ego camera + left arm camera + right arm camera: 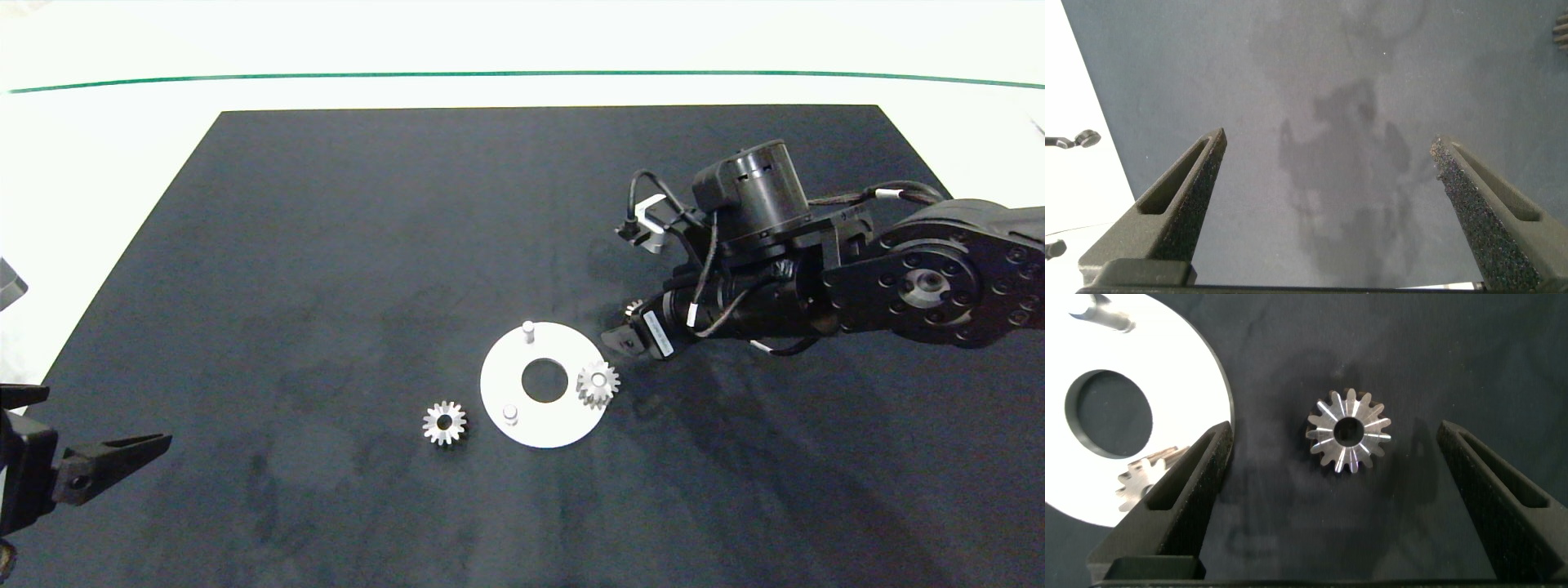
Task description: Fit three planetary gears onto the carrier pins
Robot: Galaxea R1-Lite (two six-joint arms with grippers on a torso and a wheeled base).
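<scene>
One planetary gear [598,384] already seated on the right-hand carrier pin of the white disc [545,429]. Two pins bare: the far pin [527,330] and the near pin [510,413]. A second gear [445,422] flat on the dark tabletop [343,269], just left of the disc, apart from it. A third gear [1349,431] flat on the tabletop just right of the disc, almost hidden under the right arm from above (only a toothed edge peeking out at [633,308]).

Right gripper [1335,498] spread wide, straddling that third gear, neither pad touching. Left gripper [1327,208] parked at the near left corner, also wide, nothing between its fingers.

Step in hand, by the look of it: picking up the second gear to be fitted. Next move probably called for lowering, closing squarely on the teeth, lifting level, then lining the bore up over a bare pin.
</scene>
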